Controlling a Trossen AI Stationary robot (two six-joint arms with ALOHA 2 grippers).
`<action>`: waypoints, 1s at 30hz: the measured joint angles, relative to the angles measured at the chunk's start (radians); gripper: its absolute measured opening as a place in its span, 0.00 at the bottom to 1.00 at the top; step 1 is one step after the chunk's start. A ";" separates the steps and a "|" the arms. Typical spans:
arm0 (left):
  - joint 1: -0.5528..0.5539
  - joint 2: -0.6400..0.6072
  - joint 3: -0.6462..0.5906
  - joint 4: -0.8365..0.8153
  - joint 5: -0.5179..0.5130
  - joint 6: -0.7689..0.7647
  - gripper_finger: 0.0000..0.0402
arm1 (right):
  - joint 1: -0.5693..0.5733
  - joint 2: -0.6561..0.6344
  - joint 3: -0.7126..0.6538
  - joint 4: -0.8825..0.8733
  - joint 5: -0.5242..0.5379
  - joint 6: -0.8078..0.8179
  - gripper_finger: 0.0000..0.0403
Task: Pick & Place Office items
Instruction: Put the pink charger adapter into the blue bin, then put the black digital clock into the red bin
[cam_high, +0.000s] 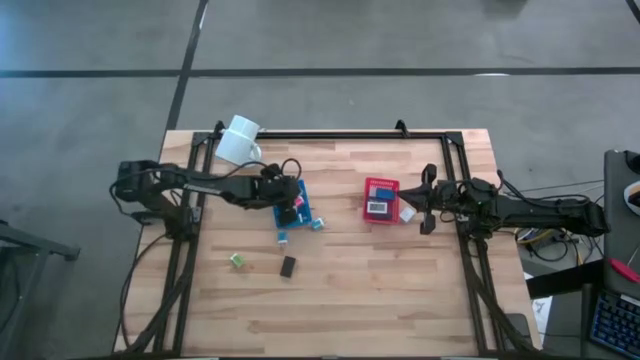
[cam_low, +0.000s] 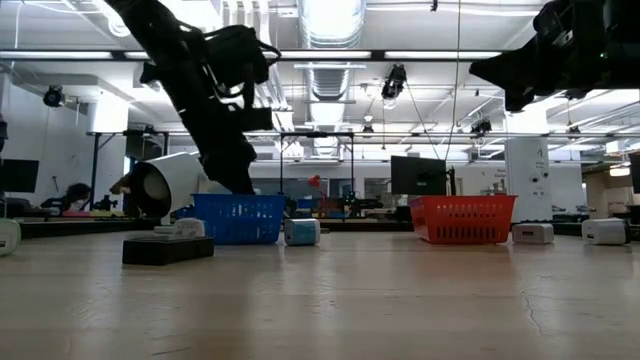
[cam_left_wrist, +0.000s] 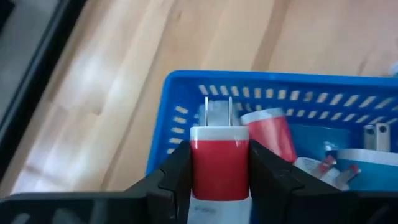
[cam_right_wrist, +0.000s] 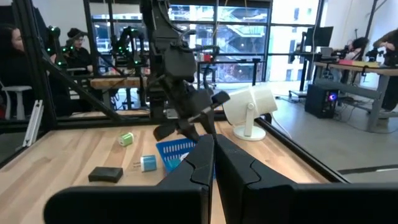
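My left gripper (cam_high: 293, 205) (cam_left_wrist: 219, 155) hangs over the blue basket (cam_left_wrist: 186, 93) (cam_high: 297, 190), shut on a red-and-white plug-like office item (cam_left_wrist: 219, 165) with two metal prongs. Inside the basket lie another red-and-white piece (cam_left_wrist: 270, 134) and blue-and-white pieces (cam_left_wrist: 367, 158). Loose office items rest flat on the table: a green one (cam_high: 238, 260), a black block (cam_high: 288, 266) and two teal ones (cam_high: 283, 237) (cam_high: 318, 223). My right gripper (cam_right_wrist: 214, 146) (cam_high: 425, 205) waits shut and level beside the red basket (cam_high: 380, 200), holding nothing. My left gripper pinches the plug-like item by its two red side faces (cam_left_wrist: 198, 168) between its two fingers. The fingers slant down from the table's left. The item is down at the blue basket's rim, and its prongs (cam_left_wrist: 217, 109) point away from the wrist.
A white lamp-like cylinder stands on a round base at the far left. A white item (cam_high: 407, 213) sits by the red basket, which holds a few pieces. Black rails (cam_high: 330, 133) frame the table's far edge and sides. Bare wood lies toward the near edge.
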 joint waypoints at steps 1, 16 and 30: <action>0.004 0.010 0.005 0.001 0.015 0.003 0.30 | 0.000 0.000 0.000 0.000 0.000 0.000 0.02; 0.006 -0.001 0.023 -0.100 0.034 -0.021 0.72 | 0.000 0.000 0.000 0.001 0.000 0.005 0.02; -0.040 -0.596 -0.041 -0.103 0.089 0.031 0.88 | 0.000 0.000 0.000 0.001 -0.001 0.008 0.02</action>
